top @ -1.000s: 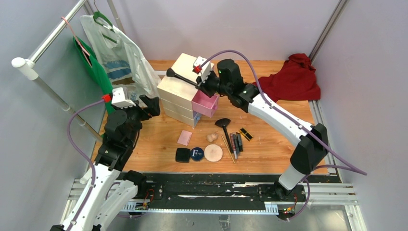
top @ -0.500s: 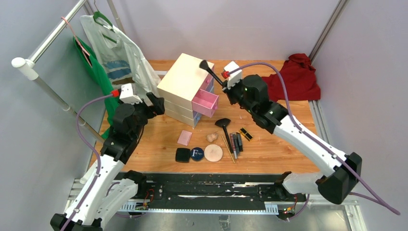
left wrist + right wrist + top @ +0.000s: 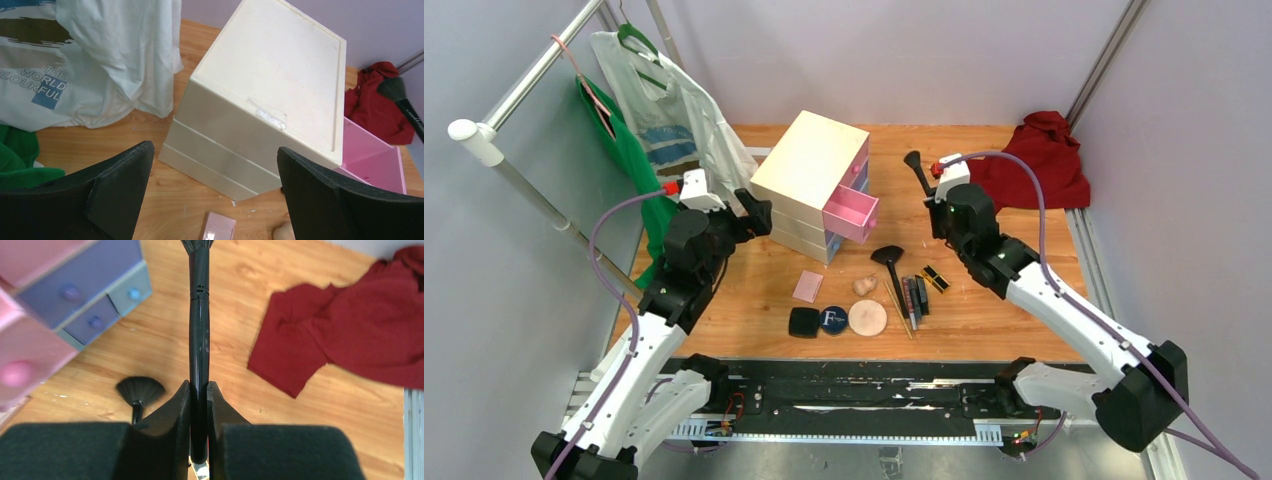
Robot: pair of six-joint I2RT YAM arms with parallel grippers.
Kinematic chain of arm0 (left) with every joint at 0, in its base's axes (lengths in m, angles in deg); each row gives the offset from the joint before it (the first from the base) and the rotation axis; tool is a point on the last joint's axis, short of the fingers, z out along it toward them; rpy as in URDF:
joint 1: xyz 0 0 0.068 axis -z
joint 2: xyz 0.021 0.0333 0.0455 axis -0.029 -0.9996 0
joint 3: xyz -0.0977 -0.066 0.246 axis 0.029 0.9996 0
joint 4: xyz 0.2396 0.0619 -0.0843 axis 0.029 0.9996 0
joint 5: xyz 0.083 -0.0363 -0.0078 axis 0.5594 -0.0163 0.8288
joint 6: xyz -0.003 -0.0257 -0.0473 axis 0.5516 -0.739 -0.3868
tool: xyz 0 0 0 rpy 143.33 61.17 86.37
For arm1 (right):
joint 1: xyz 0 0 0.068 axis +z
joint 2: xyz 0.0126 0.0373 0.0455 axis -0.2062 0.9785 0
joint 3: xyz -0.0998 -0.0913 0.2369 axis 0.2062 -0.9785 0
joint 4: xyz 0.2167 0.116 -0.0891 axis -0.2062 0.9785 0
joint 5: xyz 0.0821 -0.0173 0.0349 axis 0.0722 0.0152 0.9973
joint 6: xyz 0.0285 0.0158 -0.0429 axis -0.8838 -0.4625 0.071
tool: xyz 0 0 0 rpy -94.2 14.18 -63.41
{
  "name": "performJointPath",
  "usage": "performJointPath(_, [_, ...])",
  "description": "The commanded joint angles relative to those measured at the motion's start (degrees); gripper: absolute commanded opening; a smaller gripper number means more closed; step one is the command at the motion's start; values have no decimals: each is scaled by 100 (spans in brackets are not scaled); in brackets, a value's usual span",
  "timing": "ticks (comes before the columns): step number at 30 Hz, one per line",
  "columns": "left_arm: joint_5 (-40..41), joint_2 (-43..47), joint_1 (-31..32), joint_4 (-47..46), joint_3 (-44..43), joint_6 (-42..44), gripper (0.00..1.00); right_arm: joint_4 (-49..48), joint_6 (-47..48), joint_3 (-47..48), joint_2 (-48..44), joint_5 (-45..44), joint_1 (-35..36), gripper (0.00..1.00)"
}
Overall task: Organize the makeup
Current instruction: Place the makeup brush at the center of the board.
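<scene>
Because right gripper (image 3: 199,390) pinches black brush (image 3: 199,315) only near its tail, it could swivel and miss open pink drawer (image 3: 852,212) on the left; left gripper (image 3: 215,152) gapes apart, empty.

A robot lab cell: plain grey walls (image 3: 904,50), metal mounting rail (image 3: 864,397), wooden tabletop (image 3: 754,300).
</scene>
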Motion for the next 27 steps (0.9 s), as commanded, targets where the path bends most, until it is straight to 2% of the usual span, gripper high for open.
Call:
performJointPath(1, [-168,-9,-6,-197,-163,-18,98,-336,-529,-322,321,345,-529,1])
performJointPath(8, [-207,-6,-3,-80,-178,84,98,-1223,-917,-641,1099,1448,-1247,1])
performJointPath(13, [-203,-10,-2,-82,-158,98,98,-1715,-853,-567,1855,1706,-1382,1])
performJointPath(19, [-186,-66,-3,-80,-156,116,98,-2010,-947,-386,2625,2044,-1524,0])
performJointPath(27, [-142,-127,-3,-111,-148,141,98,-1862,-1008,-68,3255,2282,-1629,1])
